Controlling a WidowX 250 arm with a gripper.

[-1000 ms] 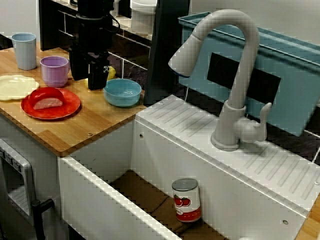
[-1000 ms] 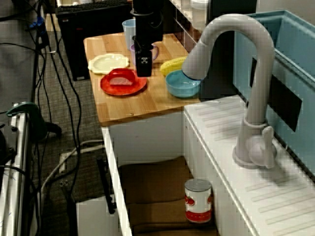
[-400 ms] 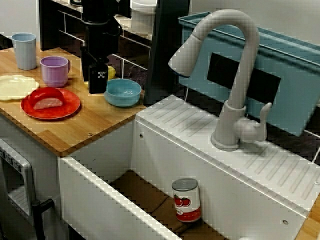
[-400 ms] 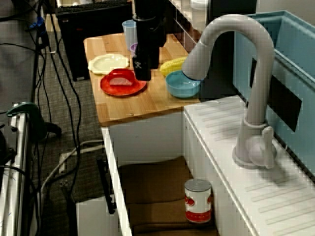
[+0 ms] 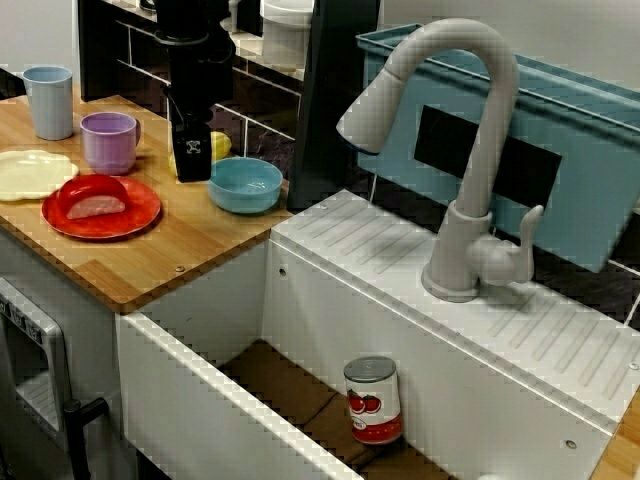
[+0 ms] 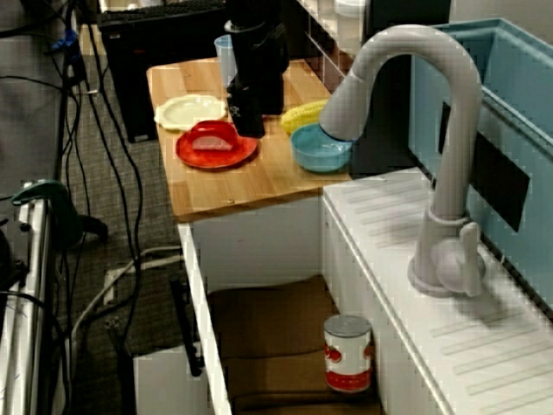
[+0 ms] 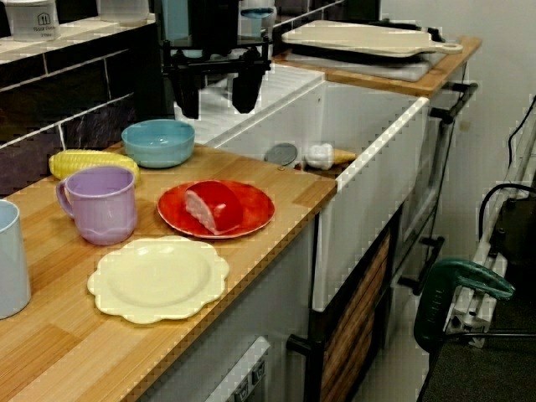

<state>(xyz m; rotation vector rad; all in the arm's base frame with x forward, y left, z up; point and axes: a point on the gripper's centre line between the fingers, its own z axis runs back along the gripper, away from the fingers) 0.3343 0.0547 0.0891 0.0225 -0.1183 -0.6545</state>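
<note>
Black gripper (image 7: 218, 109): in the view from the counter's end its two fingers (image 7: 191, 96) point down and stand spread, with nothing between them. Jaws apart, empty. It hangs over the wooden counter (image 5: 190, 250), touching nothing that I can see.

Landmark: blue bowl (image 5: 244, 184).
- In the view across the sink, the gripper (image 5: 193, 160) is just beside the bowl, on the side away from the sink.
- Yellow corn cob (image 5: 222, 145) lies behind the bowl against the dark tiles, close to it and partly hidden by the gripper. Whether cob and bowl touch: cannot tell.
- Purple mug (image 5: 109, 141) stands beyond the gripper from the bowl, upright.
- Red plate (image 5: 140, 215) lies nearer the counter's front edge than the bowl, with a pink piece (image 7: 205, 209) on it.
- Cream plate (image 7: 157, 278) and pale blue cup (image 5: 48, 100) are farthest from the bowl, past the mug.
- On the bowl's other side: white sink (image 5: 330, 300) with grey faucet (image 5: 470, 150). A red-labelled can (image 5: 372, 400) stands upright in the basin, well apart from the bowl.
</note>
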